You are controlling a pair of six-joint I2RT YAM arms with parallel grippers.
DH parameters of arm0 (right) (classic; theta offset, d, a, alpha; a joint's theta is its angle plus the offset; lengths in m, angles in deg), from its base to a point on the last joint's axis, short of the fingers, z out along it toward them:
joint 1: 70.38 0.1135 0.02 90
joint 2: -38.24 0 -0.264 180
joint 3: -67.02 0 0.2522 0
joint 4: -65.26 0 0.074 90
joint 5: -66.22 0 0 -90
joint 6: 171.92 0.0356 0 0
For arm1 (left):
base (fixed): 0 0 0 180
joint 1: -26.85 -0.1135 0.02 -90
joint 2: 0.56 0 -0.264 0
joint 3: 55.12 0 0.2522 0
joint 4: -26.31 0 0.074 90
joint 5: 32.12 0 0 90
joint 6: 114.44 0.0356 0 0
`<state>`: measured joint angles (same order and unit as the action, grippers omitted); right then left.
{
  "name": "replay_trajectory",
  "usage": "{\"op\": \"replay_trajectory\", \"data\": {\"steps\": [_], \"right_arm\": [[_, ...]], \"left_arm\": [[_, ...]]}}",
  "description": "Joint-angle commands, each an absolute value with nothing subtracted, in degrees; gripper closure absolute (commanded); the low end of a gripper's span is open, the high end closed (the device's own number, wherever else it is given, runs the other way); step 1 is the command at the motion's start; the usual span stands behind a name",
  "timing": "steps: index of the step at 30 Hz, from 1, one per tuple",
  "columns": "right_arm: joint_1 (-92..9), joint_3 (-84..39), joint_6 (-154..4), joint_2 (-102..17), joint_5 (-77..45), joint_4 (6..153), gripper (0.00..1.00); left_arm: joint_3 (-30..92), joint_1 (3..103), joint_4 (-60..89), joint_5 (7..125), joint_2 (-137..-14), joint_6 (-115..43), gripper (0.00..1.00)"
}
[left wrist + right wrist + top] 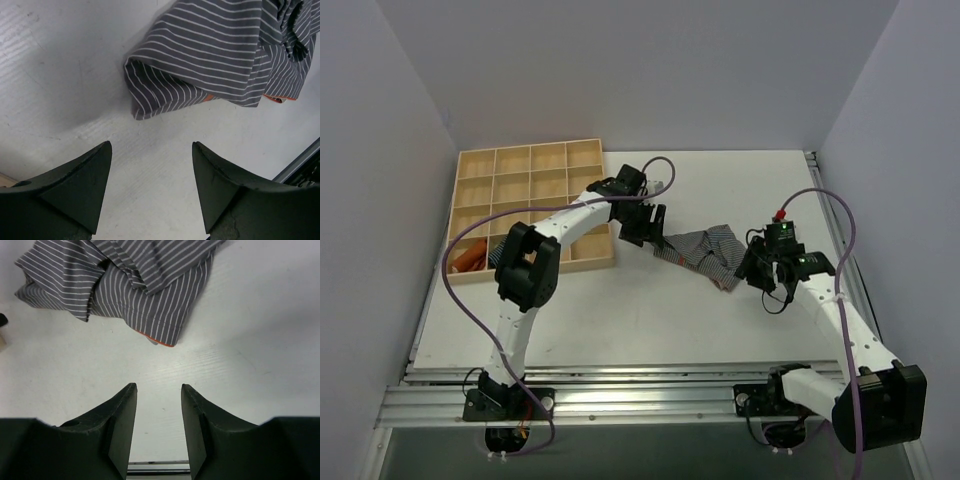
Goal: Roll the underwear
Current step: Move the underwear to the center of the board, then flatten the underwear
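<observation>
The underwear (705, 250) is a small grey cloth with thin white stripes and a bit of orange edging. It lies crumpled and partly folded on the white table, between the two grippers. My left gripper (645, 225) is open and empty at the cloth's left end; in the left wrist view the gripper (151, 144) hangs over bare table just short of a folded corner of the underwear (210, 65). My right gripper (762, 270) is open and empty at the cloth's right end; in the right wrist view the gripper (158, 386) is just short of the underwear's edge (125, 285).
A wooden tray (535, 200) with several compartments stands at the back left, close behind the left arm. An orange cloth (470, 260) lies in its near-left compartment. Metal rails (620, 390) run along the table's near edge, and walls close in both sides.
</observation>
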<state>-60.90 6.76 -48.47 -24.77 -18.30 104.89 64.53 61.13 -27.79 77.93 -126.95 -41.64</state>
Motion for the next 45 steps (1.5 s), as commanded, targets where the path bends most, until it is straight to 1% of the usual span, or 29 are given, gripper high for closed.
{"op": "replay_trajectory", "data": {"steps": [1, 4, 10, 13, 14, 17, 18, 21, 22, 25, 28, 33, 35, 36, 38, 40, 42, 44, 45], "right_arm": [[-60.5, 10.0, -46.2, -22.3, -17.8, 106.2, 0.63], [-60.4, 11.3, -46.0, -20.7, -16.8, 105.6, 0.63], [-60.4, 12.8, -46.7, -21.4, -16.4, 105.0, 0.63], [-60.3, 14.2, -43.0, -22.0, -18.1, 103.0, 0.63], [-60.2, 15.1, -41.8, -22.1, -17.9, 100.0, 0.63], [-59.9, 19.3, -37.5, -23.6, -18.2, 95.4, 0.63], [-59.8, 20.8, -37.0, -25.2, -18.6, 92.4, 0.62], [-59.7, 22.0, -36.7, -29.7, -18.9, 86.0, 0.59], [-59.7, 21.9, -36.7, -31.4, -18.9, 84.7, 0.57], [-59.1, 20.5, -37.6, -37.4, -21.0, 82.5, 0.56], [-58.7, 19.9, -38.7, -41.5, -23.6, 81.0, 0.56], [-58.6, 19.0, -39.6, -43.3, -27.8, 79.6, 0.58], [-58.6, 19.3, -40.3, -43.7, -28.3, 76.4, 0.63], [-58.6, 19.3, -40.5, -43.9, -28.6, 76.2, 0.65], [-58.6, 19.0, -41.7, -44.4, -29.4, 75.9, 0.81], [-58.6, 17.1, -43.1, -44.4, -30.8, 77.1, 1.00], [-58.6, 13.8, -44.7, -43.7, -33.4, 78.8, 1.00], [-58.7, 10.5, -46.1, -42.7, -37.5, 85.3, 1.00], [-58.7, 8.4, -46.5, -42.5, -38.9, 87.2, 1.00]], "left_arm": [[66.8, 60.5, -21.7, 82.4, -128.5, -42.4, 0.27], [67.4, 60.6, -19.8, 83.6, -130.5, -42.8, 0.27], [68.6, 60.6, -18.0, 84.6, -134.9, -46.1, 0.31], [68.6, 60.8, -17.0, 85.2, -136.3, -47.3, 0.37], [68.4, 60.8, -16.8, 85.3, -136.4, -47.6, 0.39], [67.5, 60.8, -15.8, 86.2, -136.3, -48.6, 0.52], [66.5, 60.8, -15.5, 86.4, -135.7, -48.8, 0.62], [65.3, 60.7, -15.6, 87.2, -135.0, -49.3, 0.80], [65.1, 60.5, -15.5, 87.6, -134.9, -49.4, 0.88], [64.6, 60.3, -16.0, 88.8, -134.4, -49.8, 0.97], [64.1, 60.3, -16.4, 89.3, -133.9, -49.8, 0.98], [64.6, 60.1, -18.5, 89.2, -133.1, -49.4, 0.98], [65.0, 59.8, -19.3, 88.7, -132.5, -49.2, 0.98], [65.3, 59.5, -19.8, 88.6, -132.4, -49.3, 0.98], [66.4, 59.3, -22.0, 87.8, -132.2, -49.4, 0.98], [68.1, 58.8, -23.0, 86.8, -131.5, -49.2, 0.98], [70.4, 58.3, -25.2, 85.9, -130.7, -49.2, 0.98], [73.4, 57.8, -28.8, 85.7, -131.0, -49.1, 0.98], [77.0, 57.7, -30.2, 85.5, -131.1, -48.5, 0.98]]}}
